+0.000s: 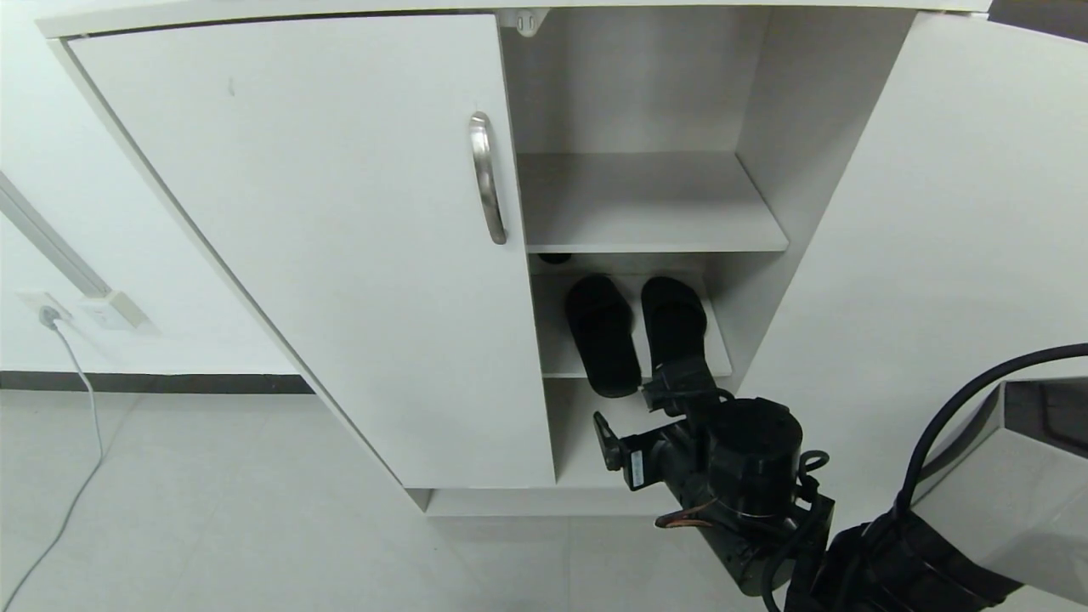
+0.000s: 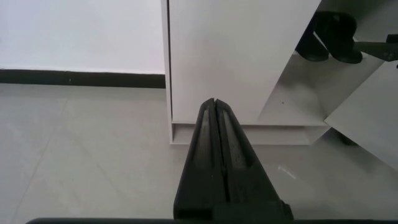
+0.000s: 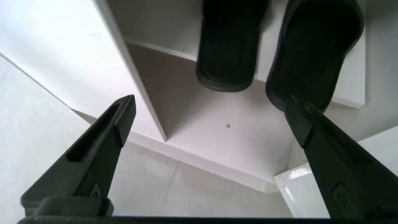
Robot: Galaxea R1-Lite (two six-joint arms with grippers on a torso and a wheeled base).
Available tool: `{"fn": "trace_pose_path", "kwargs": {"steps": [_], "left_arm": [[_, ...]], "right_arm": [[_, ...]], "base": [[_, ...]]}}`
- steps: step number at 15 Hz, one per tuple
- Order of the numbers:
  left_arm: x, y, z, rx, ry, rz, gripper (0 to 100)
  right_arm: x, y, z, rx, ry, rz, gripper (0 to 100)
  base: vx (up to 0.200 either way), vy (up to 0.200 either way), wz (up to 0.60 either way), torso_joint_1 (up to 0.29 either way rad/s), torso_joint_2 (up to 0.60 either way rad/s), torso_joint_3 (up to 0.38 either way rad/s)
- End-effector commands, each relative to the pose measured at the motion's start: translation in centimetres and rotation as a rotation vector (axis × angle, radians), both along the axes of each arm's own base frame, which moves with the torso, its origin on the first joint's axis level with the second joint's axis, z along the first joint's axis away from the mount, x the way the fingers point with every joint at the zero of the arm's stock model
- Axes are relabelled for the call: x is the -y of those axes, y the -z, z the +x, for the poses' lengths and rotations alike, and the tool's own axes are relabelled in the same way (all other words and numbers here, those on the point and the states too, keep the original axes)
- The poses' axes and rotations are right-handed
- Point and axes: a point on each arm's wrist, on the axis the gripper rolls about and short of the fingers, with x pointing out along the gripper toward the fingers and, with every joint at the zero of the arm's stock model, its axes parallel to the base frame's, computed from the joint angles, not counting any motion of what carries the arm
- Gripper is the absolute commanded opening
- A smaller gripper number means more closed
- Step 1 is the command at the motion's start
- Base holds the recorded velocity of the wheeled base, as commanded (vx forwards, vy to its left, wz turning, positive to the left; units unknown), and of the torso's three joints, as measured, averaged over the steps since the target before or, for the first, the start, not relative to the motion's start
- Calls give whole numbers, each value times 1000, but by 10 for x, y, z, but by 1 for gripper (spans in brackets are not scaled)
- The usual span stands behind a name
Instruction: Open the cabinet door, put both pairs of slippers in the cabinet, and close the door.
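Head view showed the cabinet point(image 1: 816, 110) with its right door point(image 1: 935, 238) swung open and its left door point(image 1: 280, 212) shut. One pair of black slippers point(image 1: 671, 319) lay side by side on the cabinet's middle shelf, heels toward the front. The right pincer point(image 1: 646, 416) hung spread and empty just outside the cabinet, at the heel of the right-hand slipper.

Left wrist view had the left pincer point(image 2: 214, 109) pressed together, holding nothing, low and well apart from the cabinet's base point(image 2: 239, 134).

Right wrist view looked between the spread fingers point(image 3: 112, 134) at both slipper heels point(image 3: 227, 43) overhanging the shelf edge, above the cabinet's bottom compartment point(image 3: 230, 124).

Judging by this, the first pair was stowed. The next move called for backing the right arm clear, then fetching the second pair before shutting the door.
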Motion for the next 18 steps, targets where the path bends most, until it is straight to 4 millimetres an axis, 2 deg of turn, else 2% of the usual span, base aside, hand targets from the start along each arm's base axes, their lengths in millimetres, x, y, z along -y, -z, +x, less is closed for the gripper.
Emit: {"fn": "trace_pose_path", "kwargs": {"steps": [1, 13, 18], "left_arm": [[0, 0, 0, -1, 0, 0, 0], [0, 0, 0, -1, 0, 0, 0], [0, 0, 0, -1, 0, 0, 0]], "right_arm": [[0, 1, 0, -1, -1, -3, 100], [0, 2, -3, 2, -5, -5, 100], [3, 5, -5, -9, -5, -20, 100]], "base": [[0, 0, 0, 2, -2, 183], [0, 0, 0, 3, 2, 200], [0, 0, 0, 1, 0, 55]]}}
